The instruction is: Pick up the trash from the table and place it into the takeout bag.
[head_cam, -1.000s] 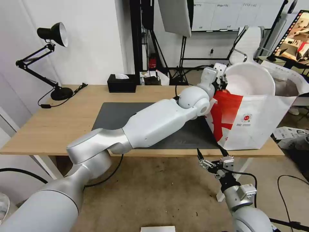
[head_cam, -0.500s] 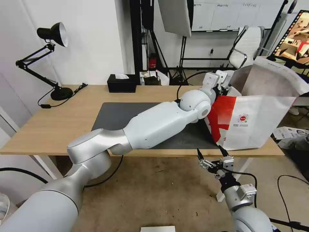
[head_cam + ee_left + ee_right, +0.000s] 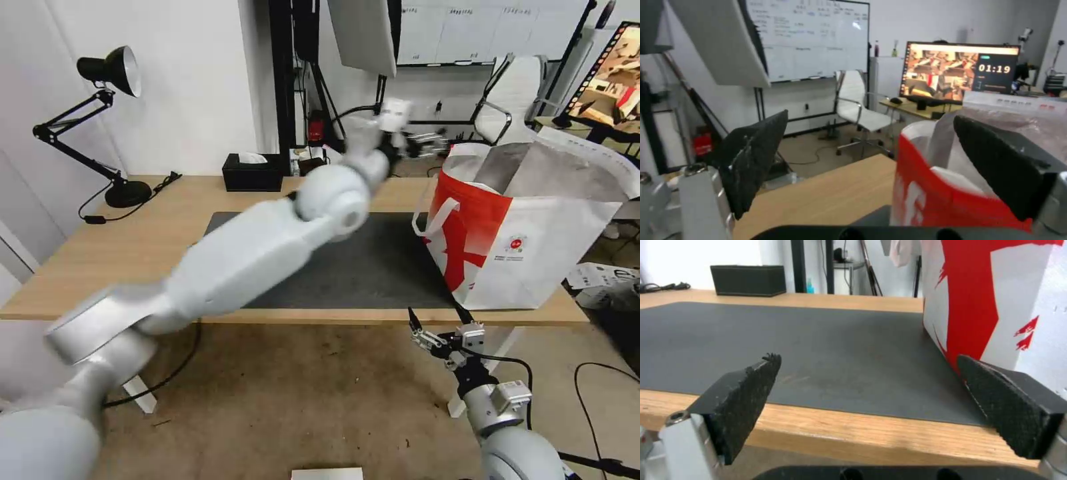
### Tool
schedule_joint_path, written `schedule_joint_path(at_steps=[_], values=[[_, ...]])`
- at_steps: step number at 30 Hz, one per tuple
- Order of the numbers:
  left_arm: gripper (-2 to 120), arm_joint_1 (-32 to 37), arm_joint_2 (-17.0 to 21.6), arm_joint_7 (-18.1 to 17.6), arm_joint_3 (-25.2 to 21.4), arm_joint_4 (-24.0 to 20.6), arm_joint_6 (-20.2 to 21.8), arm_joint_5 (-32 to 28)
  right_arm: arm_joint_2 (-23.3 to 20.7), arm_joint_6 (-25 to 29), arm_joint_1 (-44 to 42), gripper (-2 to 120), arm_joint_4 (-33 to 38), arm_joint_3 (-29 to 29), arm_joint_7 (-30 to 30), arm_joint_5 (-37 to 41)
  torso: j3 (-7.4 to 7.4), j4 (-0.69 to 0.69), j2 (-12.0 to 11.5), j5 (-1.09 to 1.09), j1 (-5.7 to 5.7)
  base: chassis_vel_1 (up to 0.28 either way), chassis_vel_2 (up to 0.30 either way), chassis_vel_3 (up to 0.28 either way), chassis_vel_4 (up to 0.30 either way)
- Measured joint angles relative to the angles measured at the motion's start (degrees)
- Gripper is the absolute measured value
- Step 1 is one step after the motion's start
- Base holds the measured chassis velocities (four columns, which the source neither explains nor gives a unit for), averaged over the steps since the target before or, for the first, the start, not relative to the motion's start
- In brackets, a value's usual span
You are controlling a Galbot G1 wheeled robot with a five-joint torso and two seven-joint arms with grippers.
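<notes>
Head view: we note the left gripper spread wide and empty, just beside the takeout bag mouth, nearer than the low, likewise open right gripper.

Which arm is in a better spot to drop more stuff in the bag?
Probably left: the left gripper is open, high beside the takeout bag; the right gripper sits low before the table.
</notes>
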Motion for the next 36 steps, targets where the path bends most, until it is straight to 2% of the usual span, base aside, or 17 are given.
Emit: schedule_joint_path(at_steps=[1, 3, 4, 7, 8, 11, 12, 14, 15, 17, 18, 20, 21, 23, 24, 30, 36], values=[[100, 0.00, 0.00, 0.00, 0.00, 0.00, 0.00, 0.00, 0.00, 0.00, 0.00, 100, 0.00, 0.00, 0.00, 0.00, 0.00, 0.00, 0.00, 0.00, 0.00, 0.000, 0.000, 0.000, 0.000], [100, 5.75, 4.50, 0.26, -3.45, -4.81, -0.90, 3.80, 0.00, 0.00, 0.00, 100, 0.00, 0.00, 0.00, 0.00, 0.00, 0.00, 0.00, 0.00, 0.00, 0.000, 0.000, 0.000, 0.000], [100, 5.75, 4.50, 0.26, -3.45, -4.81, -0.90, 3.80, 0.00, 0.00, 0.00, 100, 0.00, 0.00, 0.00, 0.00, 0.00, 0.00, 0.00, 0.00, 0.00, 0.000, 0.000, 0.000, 0.000], [100, 18.64, 11.10, 1.80, -12.69, -11.60, -3.31, 11.08, 0.00, 0.00, 0.00, 100, 0.00, 0.00, 0.01, 0.00, 0.00, 0.01, 0.00, 0.01, 0.00, 0.000, 0.000, 0.000, 0.000], [100, 18.64, 11.10, 1.80, -12.69, -11.60, -3.31, 11.08, 0.00, 0.00, 0.00, 100, 0.00, 0.00, 0.01, 0.00, 0.00, 0.01, 0.00, 0.01, 0.00, 0.000, 0.000, 0.000, 0.000], [100, 35.66, 15.26, 3.65, -24.70, -18.23, -5.92, 19.80, 0.00, 0.00, 0.00, 100, -0.01, 0.00, 0.02, 0.00, 0.00, 0.03, 0.01, 0.00, -0.01, 0.000, 0.000, 0.000, 0.000], [100, 35.66, 15.26, 3.65, -24.70, -18.23, -5.92, 19.80, 0.00, 0.00, 0.00, 100, -0.01, 0.00, 0.02, 0.00, 0.00, 0.03, 0.01, 0.00, -0.01, 0.000, 0.000, 0.000, 0.000], [100, 44.29, 16.52, 3.92, -30.05, -21.54, -7.86, 24.35, 0.00, 0.00, 0.00, 100, -0.01, 0.00, 0.01, 0.00, 0.00, 0.02, 0.01, 0.00, -0.01, 0.000, 0.000, 0.000, 0.000], [100, 44.29, 16.52, 3.92, -30.05, -21.54, -7.86, 24.35, 0.00, 0.00, 0.00, 100, -0.01, 0.00, 0.01, 0.00, 0.00, 0.02, 0.01, 0.00, -0.01, 0.000, 0.000, 0.000, 0.000], [100, 53.75, 15.68, 4.19, -35.34, -24.55, -11.03, 28.93, 0.00, 0.00, 0.00, 100, -0.01, 0.00, 0.01, 0.00, -0.01, 0.00, 0.01, 0.04, -0.01, 0.000, 0.000, 0.000, 0.000], [100, 53.75, 15.68, 4.19, -35.34, -24.55, -11.03, 28.93, 0.00, 0.00, 0.00, 100, -0.01, 0.00, 0.01, 0.00, -0.01, 0.00, 0.01, 0.04, -0.01, 0.000, 0.000, 0.000, 0.000], [100, 64.88, 11.94, 5.79, -42.00, -26.71, -14.66, 33.06, 0.00, -0.01, 0.00, 100, -0.01, -0.01, 0.01, 0.00, -0.01, -0.01, 0.00, 0.03, -0.01, 0.000, 0.000, 0.000, 0.000], [100, 64.88, 11.94, 5.79, -42.00, -26.71, -14.66, 33.06, 0.00, -0.01, 0.00, 100, -0.01, -0.01, 0.01, 0.00, -0.01, -0.01, 0.00, 0.03, -0.01, 0.000, 0.000, 0.000, 0.000], [100, 71.89, 9.27, 6.47, -45.35, -27.29, -17.60, 36.00, 0.00, 0.00, 0.00, 100, 0.00, 0.00, 0.01, 0.00, -0.01, 0.02, 0.01, 0.02, -0.01, 0.000, 0.000, 0.000, 0.000], [100, 71.89, 9.27, 6.47, -45.35, -27.29, -17.60, 36.00, 0.00, 0.00, 0.00, 100, 0.00, 0.00, 0.01, 0.00, -0.01, 0.02, 0.01, 0.02, -0.01, 0.000, 0.000, 0.000, 0.000], [100, 84.97, 2.17, 7.07, -49.82, -28.05, -21.50, 42.24, 0.00, 0.00, 0.00, 100, 0.00, 0.00, 0.01, 0.00, -0.01, 0.00, 0.01, 0.05, -0.01, 0.000, 0.000, 0.000, 0.000], [100, 89.81, -1.66, 8.02, -49.65, -26.95, -22.11, 43.91, 0.00, 0.00, 0.00, 100, -0.01, 0.00, 0.01, 0.00, 0.00, 0.00, 0.01, 0.04, -0.01, 0.000, 0.000, 0.000, 0.000]])
